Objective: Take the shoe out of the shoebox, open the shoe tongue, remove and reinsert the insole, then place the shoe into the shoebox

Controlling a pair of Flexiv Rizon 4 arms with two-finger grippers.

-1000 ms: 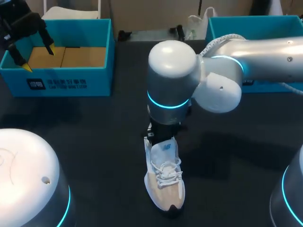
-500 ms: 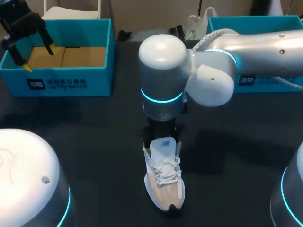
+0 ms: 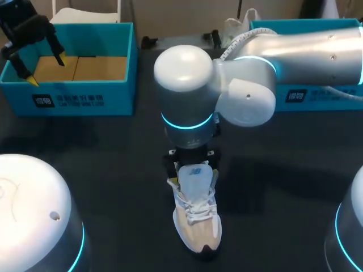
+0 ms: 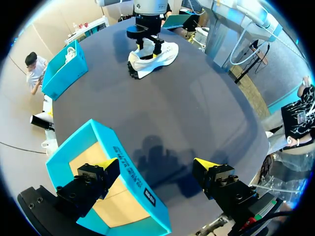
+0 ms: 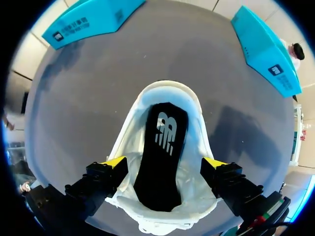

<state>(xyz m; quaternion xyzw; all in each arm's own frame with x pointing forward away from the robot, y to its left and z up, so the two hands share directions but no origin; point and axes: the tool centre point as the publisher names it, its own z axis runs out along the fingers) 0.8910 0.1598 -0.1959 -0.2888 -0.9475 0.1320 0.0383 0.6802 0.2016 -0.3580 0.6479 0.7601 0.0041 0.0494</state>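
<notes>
Right arm has slid leftward, closing in over the shoe's heel.
Shoe (image 3: 197, 218) stands mid-table, the right gripper (image 5: 165, 162) spread astride its collar, gripping nothing. Left gripper (image 4: 155, 164) hangs released over the shoebox (image 3: 85, 96). Likely insole (image 5: 160, 152) removal: next, pinch its heel edge.

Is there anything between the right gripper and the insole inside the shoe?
Nothing visible does. In the right wrist view the black insole lies uncovered in the opening of the shoe, directly under the right gripper, which is open with one finger at either side of the shoe.
</notes>
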